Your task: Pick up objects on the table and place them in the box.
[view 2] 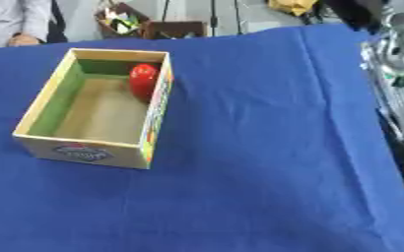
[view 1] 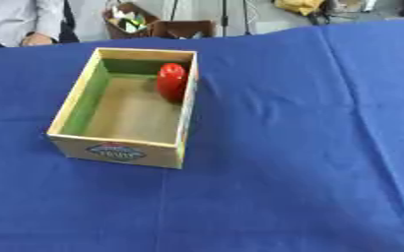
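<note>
My fingers show in neither view, so their state is unknowable; the red rounded object (view 1: pixel 172 81) leans against the wooden box's (view 1: pixel 74 101) far corner on the blue-clothed worktop (view 1: pixel 291 147), seemingly already placed.

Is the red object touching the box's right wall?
Touching. In the left eye view the red object leans against the inside of the box's right wall, with no gap visible.

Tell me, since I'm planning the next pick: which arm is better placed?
Probably the right: only the right arm shows, at the table's right edge. Only part of the right hand is in view, and the box holding the red object sits toward the left.
</note>
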Motion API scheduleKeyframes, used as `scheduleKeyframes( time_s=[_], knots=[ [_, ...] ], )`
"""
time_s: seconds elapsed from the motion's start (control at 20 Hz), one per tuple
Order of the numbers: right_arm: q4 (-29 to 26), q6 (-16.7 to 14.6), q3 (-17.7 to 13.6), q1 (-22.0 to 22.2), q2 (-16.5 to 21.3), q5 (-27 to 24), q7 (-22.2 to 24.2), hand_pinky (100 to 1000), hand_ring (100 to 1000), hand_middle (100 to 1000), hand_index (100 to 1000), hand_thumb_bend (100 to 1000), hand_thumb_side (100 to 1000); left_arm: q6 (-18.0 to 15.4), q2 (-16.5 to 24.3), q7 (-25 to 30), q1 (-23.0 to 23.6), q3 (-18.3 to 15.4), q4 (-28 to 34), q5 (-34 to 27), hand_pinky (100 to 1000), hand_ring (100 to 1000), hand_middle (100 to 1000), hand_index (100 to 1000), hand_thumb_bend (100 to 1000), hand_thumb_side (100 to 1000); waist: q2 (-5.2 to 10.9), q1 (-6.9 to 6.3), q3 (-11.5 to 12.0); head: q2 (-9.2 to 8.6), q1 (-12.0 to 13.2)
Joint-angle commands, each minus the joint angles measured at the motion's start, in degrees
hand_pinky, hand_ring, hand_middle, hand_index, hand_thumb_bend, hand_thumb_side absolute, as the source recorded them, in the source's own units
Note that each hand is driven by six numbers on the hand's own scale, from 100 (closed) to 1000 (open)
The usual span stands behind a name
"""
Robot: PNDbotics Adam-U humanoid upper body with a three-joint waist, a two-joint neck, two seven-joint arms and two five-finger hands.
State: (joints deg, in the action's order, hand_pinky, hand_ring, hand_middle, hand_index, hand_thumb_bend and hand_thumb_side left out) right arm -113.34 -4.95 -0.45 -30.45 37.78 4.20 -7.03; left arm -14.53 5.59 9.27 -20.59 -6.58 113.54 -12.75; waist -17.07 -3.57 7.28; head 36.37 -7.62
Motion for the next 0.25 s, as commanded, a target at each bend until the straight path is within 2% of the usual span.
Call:
scheduleKeyframes(
  time_s=[0.05, 0.25],
  knots=[
    [-1.3, -6.8, -1.9, 3.0, 0.7, -3.6, -3.9, 653, 695, 691, 859, 100, 828, -0.1, 1.6, -0.4, -0.1, -0.8, 1.1, 0.5, 104, 327, 400, 646, 100, 731, 1.29, -0.03, -0.3, 0.54, 0.8],
    [-1.3, -11.0, -2.7, 8.5, -1.7, -4.9, -3.3, 643, 707, 715, 882, 100, 867, -0.2, 1.8, -0.8, 0.0, -1.0, 1.1, 0.7, 104, 327, 400, 647, 100, 730, 1.38, -0.31, -1.0, 0.69, 1.5]
  ],
)
